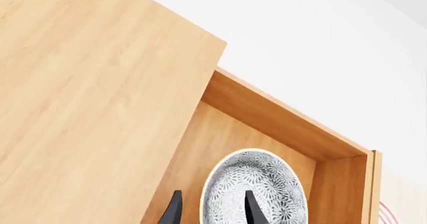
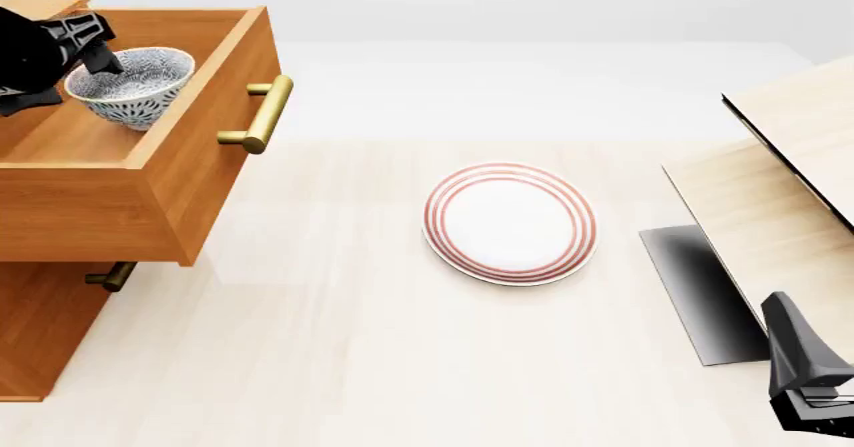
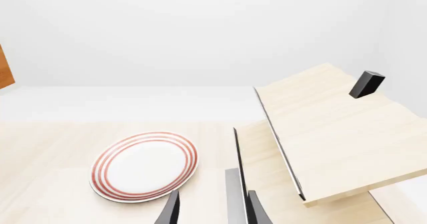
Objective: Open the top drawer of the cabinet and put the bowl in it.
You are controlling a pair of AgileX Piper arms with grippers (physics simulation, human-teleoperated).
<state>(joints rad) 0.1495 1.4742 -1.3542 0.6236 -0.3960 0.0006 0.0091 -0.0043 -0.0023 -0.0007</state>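
Observation:
The cabinet [image 2: 40,327] stands at the far left with its top drawer [image 2: 200,172] pulled out, brass handle [image 2: 260,115] facing right. The blue-speckled bowl [image 2: 134,87] sits upright inside the drawer. My left gripper [image 2: 96,57] hovers at the bowl's far-left rim. In the left wrist view the bowl [image 1: 260,184] lies on the drawer floor [image 1: 220,134], and my left gripper [image 1: 213,210] is open, one finger inside the bowl and one outside its rim. My right gripper [image 2: 790,317] waits open and empty at the near right, also seen in the right wrist view [image 3: 212,209].
A white plate with red rings [image 2: 510,222] lies mid-table, also seen as the plate [image 3: 143,166]. A pale light-wood box [image 2: 787,167] with a raised lid stands at the right, close to my right gripper. A lower drawer handle [image 2: 110,275] shows under the open drawer.

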